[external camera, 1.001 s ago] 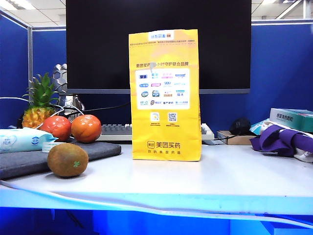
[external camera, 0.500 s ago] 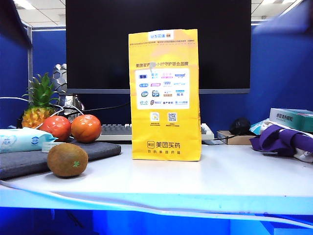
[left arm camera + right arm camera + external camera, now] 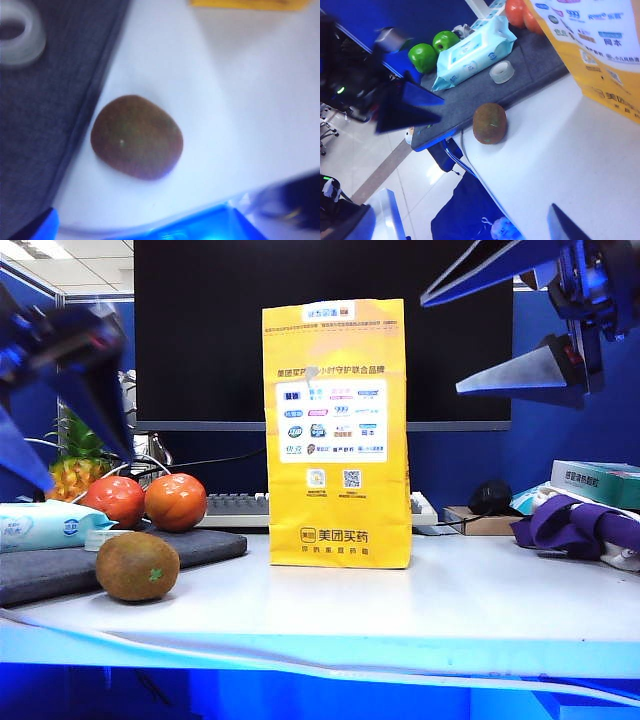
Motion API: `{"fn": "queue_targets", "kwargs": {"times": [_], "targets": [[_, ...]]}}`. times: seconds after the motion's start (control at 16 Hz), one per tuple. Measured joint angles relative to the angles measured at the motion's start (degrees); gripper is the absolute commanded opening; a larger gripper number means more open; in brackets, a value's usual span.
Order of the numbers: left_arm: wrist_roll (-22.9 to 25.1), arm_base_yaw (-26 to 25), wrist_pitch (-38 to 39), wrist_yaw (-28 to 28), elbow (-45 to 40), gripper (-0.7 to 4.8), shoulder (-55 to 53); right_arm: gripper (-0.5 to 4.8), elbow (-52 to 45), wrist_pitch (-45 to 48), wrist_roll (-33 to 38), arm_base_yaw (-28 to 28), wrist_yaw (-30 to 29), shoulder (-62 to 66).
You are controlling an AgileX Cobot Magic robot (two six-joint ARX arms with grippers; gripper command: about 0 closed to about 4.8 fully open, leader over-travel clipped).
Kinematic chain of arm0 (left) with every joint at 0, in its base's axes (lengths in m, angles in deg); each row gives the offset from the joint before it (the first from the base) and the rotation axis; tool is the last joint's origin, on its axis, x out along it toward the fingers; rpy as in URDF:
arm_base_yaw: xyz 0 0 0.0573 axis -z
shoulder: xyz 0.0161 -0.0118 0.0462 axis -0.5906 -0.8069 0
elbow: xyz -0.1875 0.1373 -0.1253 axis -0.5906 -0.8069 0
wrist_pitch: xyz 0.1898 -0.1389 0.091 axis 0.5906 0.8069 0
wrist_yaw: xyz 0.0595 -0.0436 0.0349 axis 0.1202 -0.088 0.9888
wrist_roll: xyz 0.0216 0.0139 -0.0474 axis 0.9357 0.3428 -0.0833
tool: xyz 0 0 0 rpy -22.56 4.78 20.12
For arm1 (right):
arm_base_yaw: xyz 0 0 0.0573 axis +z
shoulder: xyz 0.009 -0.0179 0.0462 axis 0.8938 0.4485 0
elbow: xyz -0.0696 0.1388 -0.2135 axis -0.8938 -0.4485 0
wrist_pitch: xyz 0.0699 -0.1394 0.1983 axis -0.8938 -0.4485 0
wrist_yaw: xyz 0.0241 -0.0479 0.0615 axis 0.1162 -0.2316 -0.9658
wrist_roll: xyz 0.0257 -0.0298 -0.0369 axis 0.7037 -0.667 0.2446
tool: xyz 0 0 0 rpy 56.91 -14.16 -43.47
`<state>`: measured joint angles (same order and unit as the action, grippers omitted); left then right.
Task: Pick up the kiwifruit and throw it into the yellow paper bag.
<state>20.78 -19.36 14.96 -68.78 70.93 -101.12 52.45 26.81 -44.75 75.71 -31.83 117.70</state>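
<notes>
Kiwi [image 3: 138, 566] left of bag [image 3: 337, 435]; both grippers high, jaws wide, empty.
Left gripper [image 3: 62, 420] above kiwi, right gripper [image 3: 500, 330] beside bag top: round kiwi may roll from closing fingers.

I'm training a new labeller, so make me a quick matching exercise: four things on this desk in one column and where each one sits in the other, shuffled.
1. kiwifruit
2. yellow paper bag
3. tape roll
4. left gripper

A. on the grey mat
B. open, above the kiwifruit
C. on the white table, beside the mat's edge
D. upright mid-table

Pairs: 1-C, 2-D, 3-A, 4-B
</notes>
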Motion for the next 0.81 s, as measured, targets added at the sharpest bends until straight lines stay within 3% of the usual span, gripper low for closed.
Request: {"fn": "queue_targets", "kwargs": {"times": [0.31, 0.44, 0.63, 0.81], "targets": [[-9.81, 1.18, -0.81, -0.85, 4.44, 4.79, -9.14, 4.79, 0.02, 0.0, -1.27, 0.04, -1.09, 0.0], [-10.03, 6.4, 0.02, 7.89, 4.48, 4.79, -10.34, 4.79, 0.02, 0.02, -2.14, 0.07, -1.27, 0.0], [-10.01, 11.06, -1.22, 14.71, 4.83, 4.79, -13.03, 4.79, 0.02, 0.22, -3.34, 0.04, -1.29, 0.0], [-11.43, 11.67, -2.01, 17.79, 4.83, 4.79, -16.06, 4.79, 0.02, 0.22, -3.37, 0.04, -2.51, 0.0]]}}
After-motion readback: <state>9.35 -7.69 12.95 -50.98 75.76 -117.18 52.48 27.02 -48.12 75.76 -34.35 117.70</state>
